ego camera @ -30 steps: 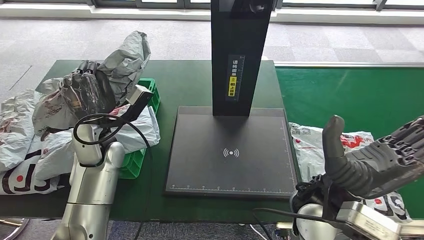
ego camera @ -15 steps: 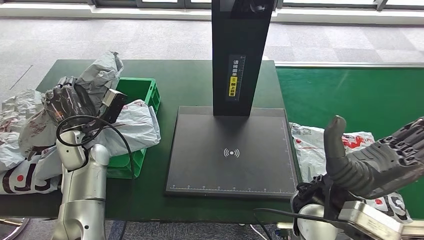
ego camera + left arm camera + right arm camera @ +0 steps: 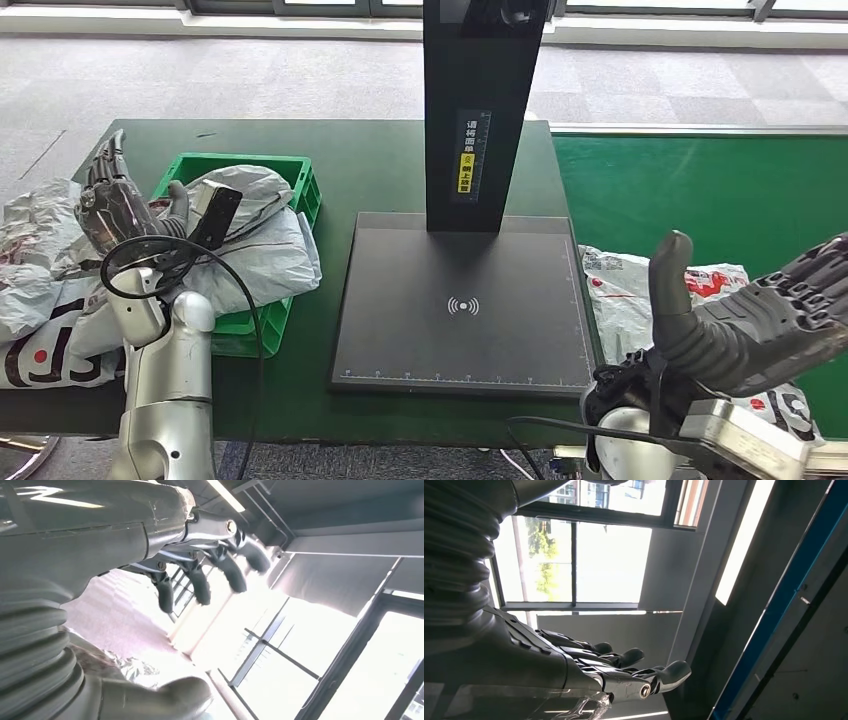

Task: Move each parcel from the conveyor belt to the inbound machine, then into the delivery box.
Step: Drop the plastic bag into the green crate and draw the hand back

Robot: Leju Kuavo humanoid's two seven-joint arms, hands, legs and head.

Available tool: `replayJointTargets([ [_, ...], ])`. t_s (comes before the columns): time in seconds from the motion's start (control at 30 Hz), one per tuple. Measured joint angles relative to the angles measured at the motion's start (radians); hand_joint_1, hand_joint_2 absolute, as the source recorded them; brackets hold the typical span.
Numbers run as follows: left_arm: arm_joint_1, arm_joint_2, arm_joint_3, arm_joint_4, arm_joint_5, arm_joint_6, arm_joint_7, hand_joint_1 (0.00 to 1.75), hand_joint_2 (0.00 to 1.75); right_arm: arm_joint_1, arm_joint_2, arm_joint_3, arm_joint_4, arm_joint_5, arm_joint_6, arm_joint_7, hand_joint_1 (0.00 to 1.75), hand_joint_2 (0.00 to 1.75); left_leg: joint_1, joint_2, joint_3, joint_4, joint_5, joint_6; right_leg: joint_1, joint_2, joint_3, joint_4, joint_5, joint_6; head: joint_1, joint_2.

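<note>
Green bin (image 3: 300,190) mostly under parcels (image 3: 262,245), apparently.

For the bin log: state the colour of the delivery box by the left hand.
Green: the delivery box, best in the head view.

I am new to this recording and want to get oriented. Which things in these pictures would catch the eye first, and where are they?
The tall black inbound machine stands in the middle of the dark green table. To its left, a green delivery box holds crumpled grey parcels, with the open left hand raised beside it. On the right, the open right hand hovers over a white parcel on the bright green conveyor belt.
</note>
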Motion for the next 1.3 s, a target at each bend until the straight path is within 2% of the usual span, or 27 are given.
replayJointTargets([
  [0.53, -0.001, -0.025, 0.046, -0.011, 0.012, 0.0, -0.087, 0.0, 1.75, -0.001, 0.0, -0.001, 0.013, -0.004, 0.0, 0.0, 0.0, 1.75, 0.0, -0.001, 0.0, 0.0, 0.0, 0.0, 0.0, 0.0, 0.0, 0.0, 0.0, 0.0, 0.0, 0.0],
  [0.6, -0.002, -0.035, 0.066, -0.021, 0.04, 0.0, -0.139, 0.0, 1.75, -0.001, 0.0, -0.001, 0.015, -0.005, 0.0, 0.0, 0.0, 1.75, 0.0, -0.001, 0.0, 0.0, 0.0, 0.0, 0.0, 0.0, 0.0, 0.0, 0.0, 0.0, 0.0, 0.0],
  [0.67, -0.009, -0.053, 0.101, -0.031, 0.111, 0.0, -0.246, 0.0, 1.75, -0.001, 0.0, -0.003, 0.018, -0.003, 0.0, 0.0, 0.0, 1.75, 0.0, -0.001, 0.0, 0.0, 0.0, 0.0, 0.0, -0.001, 0.0, 0.0, 0.0, 0.0, 0.0, 0.0],
  [0.73, -0.016, -0.074, 0.138, -0.038, 0.272, 0.0, -0.367, 0.0, 1.75, 0.0, 0.0, -0.008, 0.024, -0.002, 0.0, 0.0, 0.0, 1.75, 0.0, -0.001, 0.0, 0.0, 0.0, 0.0, 0.0, -0.001, 0.0, 0.0, 0.0, 0.0, 0.0, 0.0],
  [0.8, 0.0, -0.09, 0.133, -0.058, 0.512, 0.001, -0.425, 0.0, 1.75, 0.0, 0.0, -0.023, 0.039, -0.004, 0.0, 0.0, 0.0, 1.75, 0.0, 0.0, 0.0, 0.0, 0.0, 0.0, 0.0, 0.0, 0.0, 0.0, 0.0, 0.0, 0.0, 0.0],
  [0.9, 0.071, -0.095, 0.017, -0.114, 0.859, -0.002, -0.441, 0.0, 1.75, 0.001, 0.001, -0.066, 0.086, 0.008, 0.0, 0.0, 0.0, 1.75, 0.0, -0.001, 0.0, 0.0, -0.001, 0.0, 0.0, -0.001, 0.0, -0.001, 0.0, 0.0, 0.0, 0.0],
  [1.03, 0.197, -0.08, -0.247, -0.217, 1.155, -0.074, -0.448, 0.0, 1.75, -0.005, 0.002, -0.173, 0.212, 0.071, 0.0, 0.02, 0.0, 1.75, 0.0, -0.006, -0.001, 0.0, -0.001, 0.0, 0.0, -0.005, 0.002, -0.002, -0.001, 0.001, 0.0, 0.0],
  [1.17, 0.294, -0.072, -0.481, -0.307, 1.282, -0.16, -0.448, 0.0, 1.75, -0.033, 0.003, -0.288, 0.324, 0.133, 0.001, 0.062, 0.0, 1.75, -0.001, -0.006, -0.001, 0.0, -0.001, 0.002, -0.001, -0.005, 0.002, -0.002, -0.001, 0.002, 0.0, 0.0],
  [1.3, 0.351, -0.065, -0.652, -0.363, 1.339, -0.209, -0.448, 0.0, 1.75, -0.082, 0.0, -0.401, 0.425, 0.192, 0.0, 0.117, 0.0, 1.75, -0.002, -0.006, -0.001, 0.0, -0.001, 0.002, -0.001, -0.005, 0.002, -0.003, -0.001, 0.002, 0.0, 0.0],
])
